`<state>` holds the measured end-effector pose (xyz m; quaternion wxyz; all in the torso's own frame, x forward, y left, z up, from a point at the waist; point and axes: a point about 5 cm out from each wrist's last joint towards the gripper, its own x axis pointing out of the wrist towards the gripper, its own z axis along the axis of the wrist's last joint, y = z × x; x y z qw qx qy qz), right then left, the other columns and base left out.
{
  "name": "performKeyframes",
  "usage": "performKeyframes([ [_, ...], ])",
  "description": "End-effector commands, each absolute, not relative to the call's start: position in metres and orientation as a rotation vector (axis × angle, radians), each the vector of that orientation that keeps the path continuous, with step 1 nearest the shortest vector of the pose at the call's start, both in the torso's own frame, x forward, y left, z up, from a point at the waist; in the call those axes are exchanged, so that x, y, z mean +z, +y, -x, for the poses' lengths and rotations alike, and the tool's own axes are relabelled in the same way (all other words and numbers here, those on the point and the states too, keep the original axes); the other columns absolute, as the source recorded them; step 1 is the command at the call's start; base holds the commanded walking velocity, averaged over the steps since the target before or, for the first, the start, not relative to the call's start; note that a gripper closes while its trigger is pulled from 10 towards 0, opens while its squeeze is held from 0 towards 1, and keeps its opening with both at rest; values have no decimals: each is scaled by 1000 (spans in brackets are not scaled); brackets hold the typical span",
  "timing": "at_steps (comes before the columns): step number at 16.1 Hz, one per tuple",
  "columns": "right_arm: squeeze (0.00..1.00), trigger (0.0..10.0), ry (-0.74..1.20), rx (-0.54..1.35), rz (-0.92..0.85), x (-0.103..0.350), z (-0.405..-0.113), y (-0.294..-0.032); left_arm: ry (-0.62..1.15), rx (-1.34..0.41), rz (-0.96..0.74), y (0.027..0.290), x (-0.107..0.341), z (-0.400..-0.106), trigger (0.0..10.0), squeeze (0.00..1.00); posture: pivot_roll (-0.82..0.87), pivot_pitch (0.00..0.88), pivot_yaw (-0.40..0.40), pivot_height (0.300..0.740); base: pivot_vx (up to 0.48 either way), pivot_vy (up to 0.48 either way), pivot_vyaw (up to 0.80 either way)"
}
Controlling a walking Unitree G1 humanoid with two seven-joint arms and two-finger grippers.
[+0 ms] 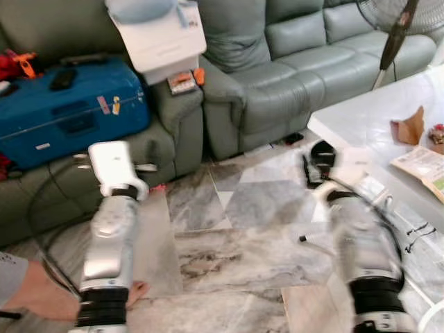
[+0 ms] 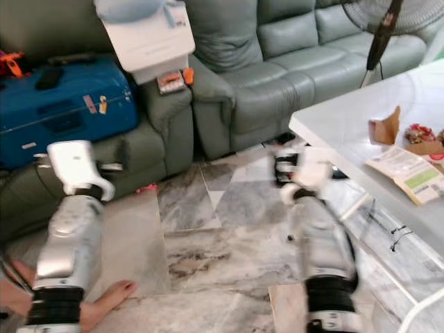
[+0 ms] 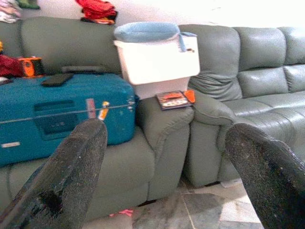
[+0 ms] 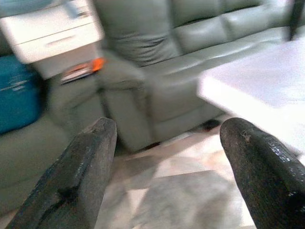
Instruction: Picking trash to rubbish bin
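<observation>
The right arm (image 1: pixel 364 257) was smeared with blur, so its pincer (image 1: pixel 320 161) was hard to make out. The fan (image 1: pixel 395 28) was cut off at the top edge. The papers (image 1: pixel 423 166) on the desk (image 1: pixel 361 125) were too blurry to read.

Blue suitcase (image 1: pixel 69 111) on grey-green sofa (image 1: pixel 291 62), white table (image 1: pixel 374 132), marble floor (image 1: pixel 236 243)
</observation>
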<state>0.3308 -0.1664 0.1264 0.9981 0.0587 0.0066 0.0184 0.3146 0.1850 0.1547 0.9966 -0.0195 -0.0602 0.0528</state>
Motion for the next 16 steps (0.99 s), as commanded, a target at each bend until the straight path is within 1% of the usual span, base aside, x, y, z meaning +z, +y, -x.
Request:
performKeyframes([
  [1, 0, 10000, -15, 17, -114, 135, -332, -173, -143, 71, 43, 180, 160, -315, 10000, 0, -40, 32, 55, 740, 0, 0, 0],
  [5, 0, 10000, -22, 15, -108, 138, -332, -174, -170, 78, 86, 187, 167, -317, 10000, 0, -43, 30, 51, 740, 0, 0, 0],
  [10, 0, 10000, -24, 23, -102, 139, -333, -173, -174, 76, 89, 187, 167, -318, 10000, 0, -45, 27, 47, 740, 309, 0, 0],
  [12, 0, 10000, -20, 23, -103, 137, -333, -172, -173, 76, 88, 187, 167, -317, 10000, 0, -45, 27, 47, 740, 315, 0, -475],
  [16, 0, 10000, -15, 27, -109, 136, -332, -170, -174, 78, 88, 188, 167, -317, 10000, 0, -41, 30, 49, 740, 302, 0, -800],
])
